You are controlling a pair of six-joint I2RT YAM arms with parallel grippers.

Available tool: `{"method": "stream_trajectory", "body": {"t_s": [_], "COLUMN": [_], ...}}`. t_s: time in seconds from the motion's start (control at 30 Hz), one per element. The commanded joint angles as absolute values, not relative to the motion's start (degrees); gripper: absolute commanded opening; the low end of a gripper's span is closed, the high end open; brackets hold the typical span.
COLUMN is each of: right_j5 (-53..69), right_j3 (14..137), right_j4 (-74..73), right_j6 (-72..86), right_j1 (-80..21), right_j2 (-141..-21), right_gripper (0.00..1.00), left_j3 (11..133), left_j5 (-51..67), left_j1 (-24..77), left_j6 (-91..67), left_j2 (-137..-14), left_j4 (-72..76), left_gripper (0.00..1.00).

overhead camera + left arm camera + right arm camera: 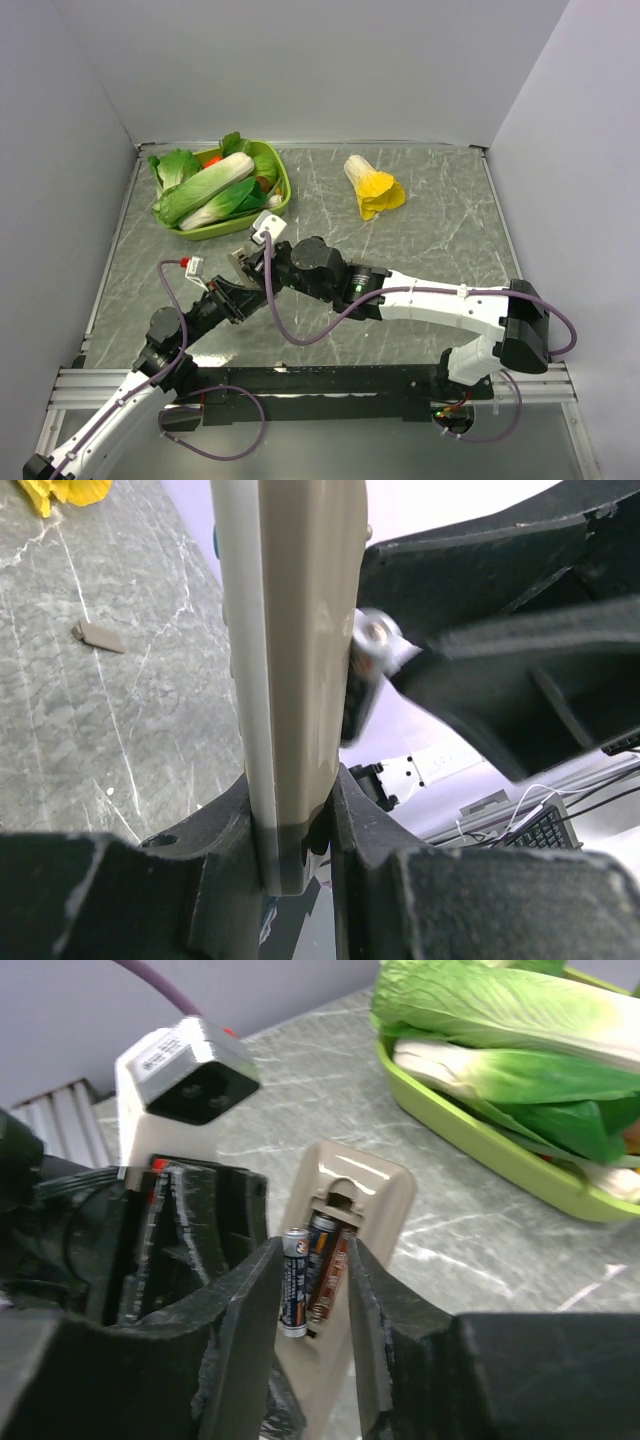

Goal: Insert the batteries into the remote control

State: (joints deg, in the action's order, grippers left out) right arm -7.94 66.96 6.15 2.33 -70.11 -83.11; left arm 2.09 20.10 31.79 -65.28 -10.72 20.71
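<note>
The slim bar-shaped remote control with the plain grey-beige back (pixel 352 1182) is gripped at its lower end between the closed fingers of the left gripper (pixel 292 825). Its back compartment is uncovered, and three small dark cylindrical batteries (pixel 296 1282) are seen there, two in it side by side and one standing out beside them. The copper-wrapped one and a dark one lie down in the bay, while the blue-banded one beside them sits proud and slightly askew. The right gripper (pixel 314 1256) is placed around them, its jaws parted to roughly the width of two of them, and nothing is seen to be clamped.

The main risk is judged to lie in that unseated cell. If the right fingers are withdrawn along it, it could be dragged out and dropped. If it is pressed down off-line, the remote could be twisted in the left grip (only a short length is pinched).

Whether the pads touch the batteries cannot be made out, nor can polarity marks or spring contacts. In the top view the remote is mostly hidden by both wrists. Beyond the remote, a small flat grey-brown piece (pixel 98 635) lies on the marbled grey-green table (pixel 430 240); it is possibly the compartment lid, but too small to tell. Farther behind the remote, the lime-green plastic tray (pixel 212 232) of toy greens is cut off in the right wrist view.
</note>
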Motion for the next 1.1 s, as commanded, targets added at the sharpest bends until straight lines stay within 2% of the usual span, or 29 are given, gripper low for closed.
{"method": "stream_trajectory", "body": {"t_s": [0.0, 0.43, 0.53, 0.67, 0.8, 0.93, 1.07], "right_j5": [-11.6, -14.07, -12.49, -10.2, -10.46, -8.54, -1.53], "right_j3": [70.13, 70.84, 72.24, 75.31, 77.7, 71.65, 61.46], "right_j4": [3.43, 2.55, 1.06, -4.82, -12.38, -13.63, -7.68], "right_j6": [0.88, 0.96, 1.84, 4.48, 8.51, 16.15, 22.66], "right_j1": [-69.61, -69.52, -69.35, -69.35, -68.73, -65.22, -59.78], "right_j2": [-82.79, -85.96, -85.26, -84.46, -84.47, -82.27, -78.67], "right_gripper": [0.33, 0.32, 0.35, 0.47, 0.54, 0.54, 0.57], "left_j3": [0.09, 0.44, 0.35, 0.7, 0.79, 0.7, 1.49], "left_j5": [21.27, 20.65, 20.48, 18.64, 16.71, 17.14, 18.37], "left_j1": [31.82, 31.82, 31.82, 31.82, 31.82, 31.82, 31.82], "left_j6": [-65.39, -67.41, -67.41, -66.1, -64.34, -63.2, -61.62], "left_j2": [-10.81, -10.72, -11.6, -12.22, -13.97, -18.45, -27.39], "left_j4": [25.93, 23.56, 22.94, 19.27, 15.91, 16.96, 19.42], "left_gripper": [0.01, 0.01, 0.01, 0.01, 0.02, 0.01, 0.01]}}
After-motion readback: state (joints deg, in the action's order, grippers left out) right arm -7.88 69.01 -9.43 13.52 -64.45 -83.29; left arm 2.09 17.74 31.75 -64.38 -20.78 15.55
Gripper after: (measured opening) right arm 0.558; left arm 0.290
